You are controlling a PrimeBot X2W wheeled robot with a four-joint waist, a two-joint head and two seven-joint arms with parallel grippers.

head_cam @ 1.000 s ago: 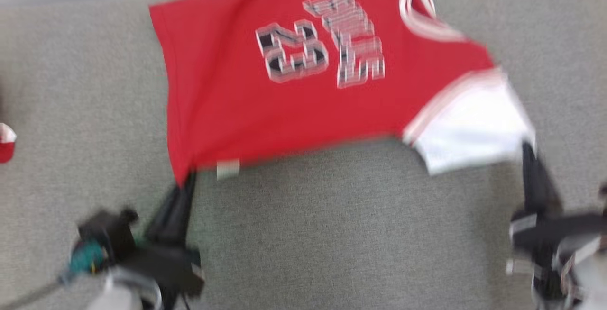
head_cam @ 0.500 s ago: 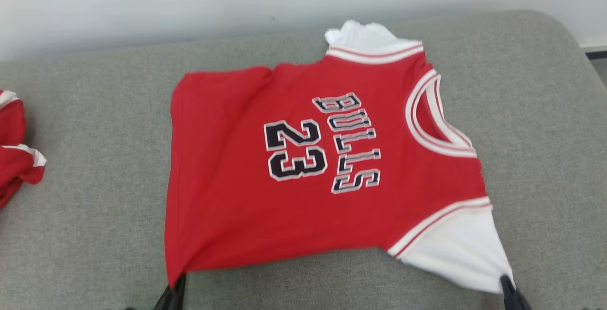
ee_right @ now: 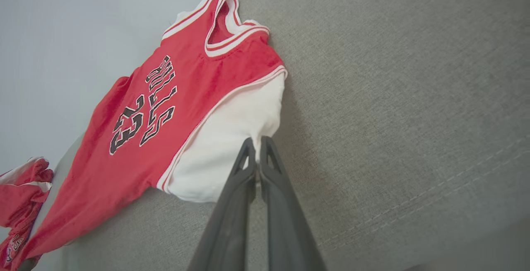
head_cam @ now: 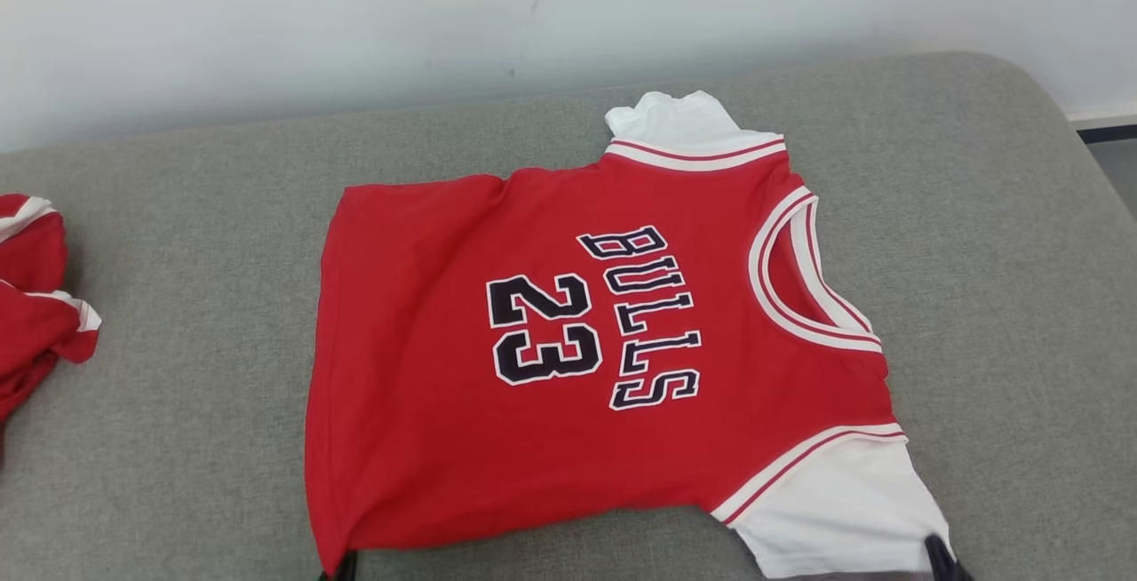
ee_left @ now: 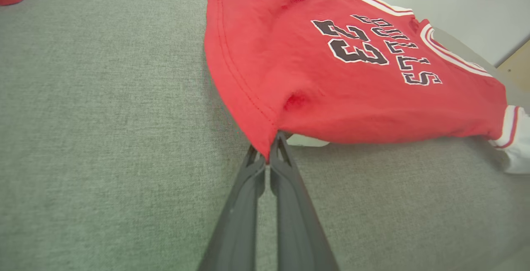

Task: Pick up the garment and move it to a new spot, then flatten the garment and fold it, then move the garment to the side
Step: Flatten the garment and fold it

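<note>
The jersey lies spread on the worktop, just ahead of both tips. The left tool pinches its red hem corner and the right tool pinches the white sleeve edge, probably to pull the cloth taut for flattening. It reads "BULLS" and "23".
</note>
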